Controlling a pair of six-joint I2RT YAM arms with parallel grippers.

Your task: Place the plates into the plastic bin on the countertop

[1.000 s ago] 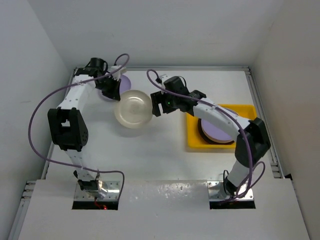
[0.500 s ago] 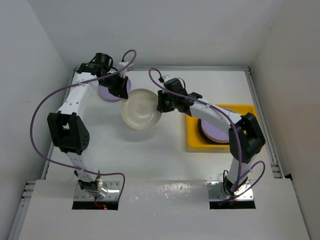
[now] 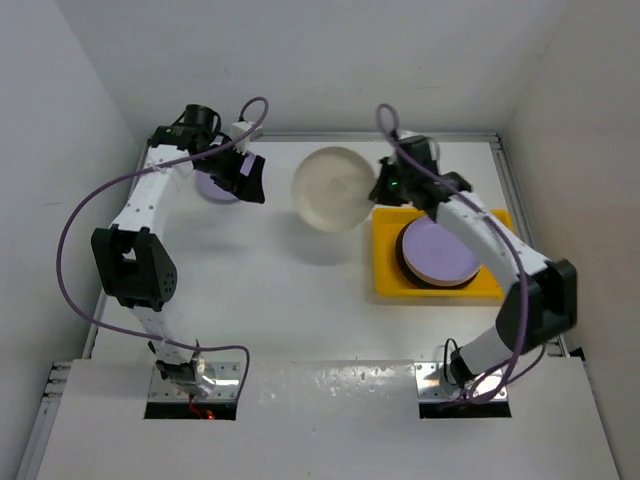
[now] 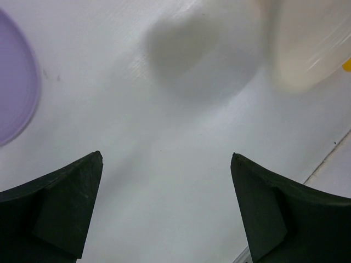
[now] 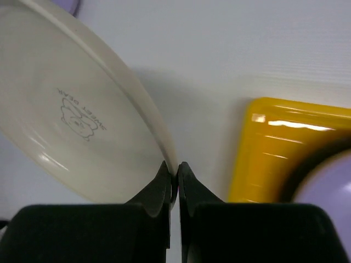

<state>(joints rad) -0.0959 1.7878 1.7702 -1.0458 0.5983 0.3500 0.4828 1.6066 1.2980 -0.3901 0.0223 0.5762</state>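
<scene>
The right gripper [image 3: 381,187], pinching the cream plate [image 3: 333,188] by its rim, has swung it back and rightward to just beside the plastic bin [image 3: 388,283], leaving the left gripper [image 3: 250,178] well apart

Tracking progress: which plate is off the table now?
The cream plate, pinched at its rim by the right pincer; both lavender plates lie flat, one in the yellow bin, one far left.

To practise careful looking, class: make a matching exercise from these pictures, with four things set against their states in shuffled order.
Things:
1. cream plate
2. left gripper
3. right gripper
4. plastic bin

States:
A. holds the stacked plates
B. open, empty
C. shut on a rim
D. tilted, pinched at its edge

Pairs: 1-D, 2-B, 3-C, 4-A
</scene>
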